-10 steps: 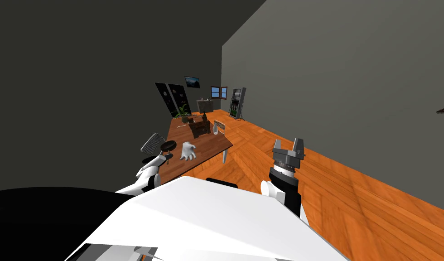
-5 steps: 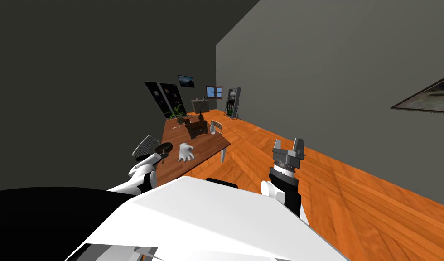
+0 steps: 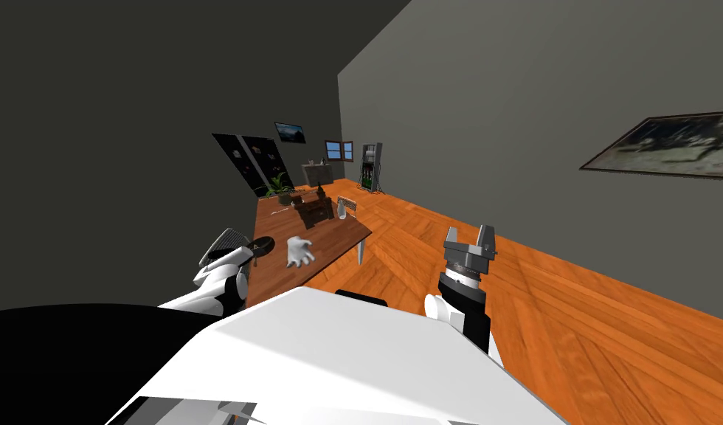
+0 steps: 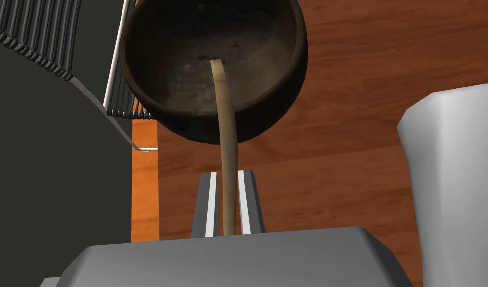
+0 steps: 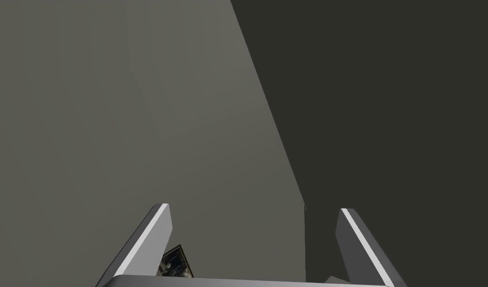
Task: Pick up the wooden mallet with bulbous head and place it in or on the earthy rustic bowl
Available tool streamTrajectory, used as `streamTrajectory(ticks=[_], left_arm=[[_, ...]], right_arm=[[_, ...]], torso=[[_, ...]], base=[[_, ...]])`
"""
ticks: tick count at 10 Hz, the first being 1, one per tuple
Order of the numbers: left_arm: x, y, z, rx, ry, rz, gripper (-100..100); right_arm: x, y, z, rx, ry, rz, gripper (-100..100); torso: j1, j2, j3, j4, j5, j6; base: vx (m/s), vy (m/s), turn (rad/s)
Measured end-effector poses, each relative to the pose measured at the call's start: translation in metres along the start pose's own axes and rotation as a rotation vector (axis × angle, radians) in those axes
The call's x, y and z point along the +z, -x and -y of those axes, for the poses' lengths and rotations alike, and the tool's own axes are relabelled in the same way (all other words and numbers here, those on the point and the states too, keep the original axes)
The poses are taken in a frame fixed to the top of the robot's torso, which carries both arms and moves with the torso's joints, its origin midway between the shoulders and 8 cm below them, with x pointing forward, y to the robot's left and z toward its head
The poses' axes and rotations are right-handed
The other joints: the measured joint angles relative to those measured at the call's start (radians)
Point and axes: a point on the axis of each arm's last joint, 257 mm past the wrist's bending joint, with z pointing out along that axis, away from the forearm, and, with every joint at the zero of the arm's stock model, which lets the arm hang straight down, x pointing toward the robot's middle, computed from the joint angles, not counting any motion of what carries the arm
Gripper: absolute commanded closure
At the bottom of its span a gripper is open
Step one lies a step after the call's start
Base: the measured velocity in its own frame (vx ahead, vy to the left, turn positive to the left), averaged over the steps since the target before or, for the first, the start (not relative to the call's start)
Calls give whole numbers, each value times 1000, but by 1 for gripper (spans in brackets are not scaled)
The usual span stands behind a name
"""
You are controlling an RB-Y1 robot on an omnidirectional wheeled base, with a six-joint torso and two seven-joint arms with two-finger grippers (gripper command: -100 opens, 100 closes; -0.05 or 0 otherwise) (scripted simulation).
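**Left arm**: it extends from the chest toward 10 o'clock and ends at the near left edge of the table.

**Left gripper**: it is clenched on the mallet. Both fingers press the sides of the thin, pale brown handle close to the gripper body. The handle runs straight out between the fingers, and its free end lies over the inside of the bowl. Whether that end touches the bowl's floor cannot be determined.

**Bowl:** it is dark brown and rough inside, and sits at the table's edge directly ahead of the fingers. In the head view it is at 9 o'clock of a white glove-shaped object. A chair with a slatted back stands just beside the bowl at 9 o'clock.

**Right gripper**: it is raised at 1 o'clock of the chest, well apart from the table, and points upward. The fingers are spread wide and hold nothing.
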Motion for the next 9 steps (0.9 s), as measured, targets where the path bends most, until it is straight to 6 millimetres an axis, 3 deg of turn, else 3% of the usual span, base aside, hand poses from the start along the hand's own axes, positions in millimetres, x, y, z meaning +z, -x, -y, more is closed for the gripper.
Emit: streamTrajectory(ticks=[4,9], left_arm=[[-4,-16,36,-54,-59,13,100],[-9,-30,67,-109,-111,17,100]], right_arm=[[0,0,0,0,0,0,0],[0,0,0,0,0,0,0]], torso=[[-1,-1,0,0,0,1],[-3,-2,-1,-1,1,-2]], base=[[-37,65,-180],[-19,50,-105]])
